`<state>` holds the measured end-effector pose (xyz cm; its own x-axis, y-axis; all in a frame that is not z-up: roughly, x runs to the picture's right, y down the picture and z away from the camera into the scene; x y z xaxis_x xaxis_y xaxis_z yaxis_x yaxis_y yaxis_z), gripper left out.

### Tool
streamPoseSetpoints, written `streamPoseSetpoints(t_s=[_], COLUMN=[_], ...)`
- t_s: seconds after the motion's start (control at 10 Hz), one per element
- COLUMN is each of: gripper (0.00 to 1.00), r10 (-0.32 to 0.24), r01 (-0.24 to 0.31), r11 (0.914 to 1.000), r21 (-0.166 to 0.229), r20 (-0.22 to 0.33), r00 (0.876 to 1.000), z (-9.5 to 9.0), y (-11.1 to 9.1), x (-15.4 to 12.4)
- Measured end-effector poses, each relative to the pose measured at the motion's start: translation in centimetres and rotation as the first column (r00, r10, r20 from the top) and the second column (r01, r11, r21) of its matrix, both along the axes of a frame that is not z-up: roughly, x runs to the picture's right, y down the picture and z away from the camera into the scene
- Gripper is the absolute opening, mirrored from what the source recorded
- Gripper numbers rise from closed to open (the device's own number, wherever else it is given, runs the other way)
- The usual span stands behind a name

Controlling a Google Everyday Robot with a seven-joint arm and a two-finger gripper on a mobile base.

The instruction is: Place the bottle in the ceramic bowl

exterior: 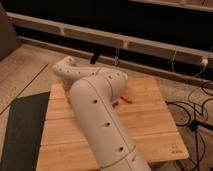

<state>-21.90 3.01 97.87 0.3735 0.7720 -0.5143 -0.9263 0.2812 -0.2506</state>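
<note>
My white arm (97, 115) fills the middle of the camera view and reaches over the wooden table (150, 125). Its wrist end (65, 69) is over the table's far left corner. The gripper is hidden behind the arm, somewhere below that wrist. The cream-white bottle and the dark ceramic bowl do not show; the arm covers most of the tabletop's left and middle.
A small orange object (126, 98) lies on the table just right of the arm. A dark mat (22, 130) lies on the floor to the left. Cables (192, 112) run on the floor to the right. A long low rail (100, 37) runs behind.
</note>
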Motion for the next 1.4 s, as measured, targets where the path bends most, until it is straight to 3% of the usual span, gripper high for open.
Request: streamPoseSetpoints(t_s=[0.1, 0.3, 0.6, 0.8, 1.1, 1.3, 1.4], gripper=[0.09, 0.07, 0.07, 0.07, 0.07, 0.08, 0.13], r10=[0.005, 0.013, 0.028, 0.062, 0.138, 0.164, 0.169], r01=[-0.005, -0.015, -0.033, -0.053, -0.101, -0.12, -0.126], r11=[0.9999, 0.9972, 0.978, 0.9645, 0.9555, 0.957, 0.9614], r21=[0.014, 0.074, 0.206, 0.259, 0.277, 0.264, 0.245], r20=[0.009, 0.035, 0.025, -0.025, -0.114, -0.152, -0.165], r00=[1.0, 0.999, 0.999, 0.998, 0.984, 0.975, 0.972], z=[0.1, -0.1, -1.8, -3.0, -3.7, -3.4, -3.2], y=[-0.5, -2.8, -8.9, -11.3, -11.4, -10.2, -9.1], x=[-0.2, -0.8, 1.1, 4.9, 10.9, 12.9, 13.4])
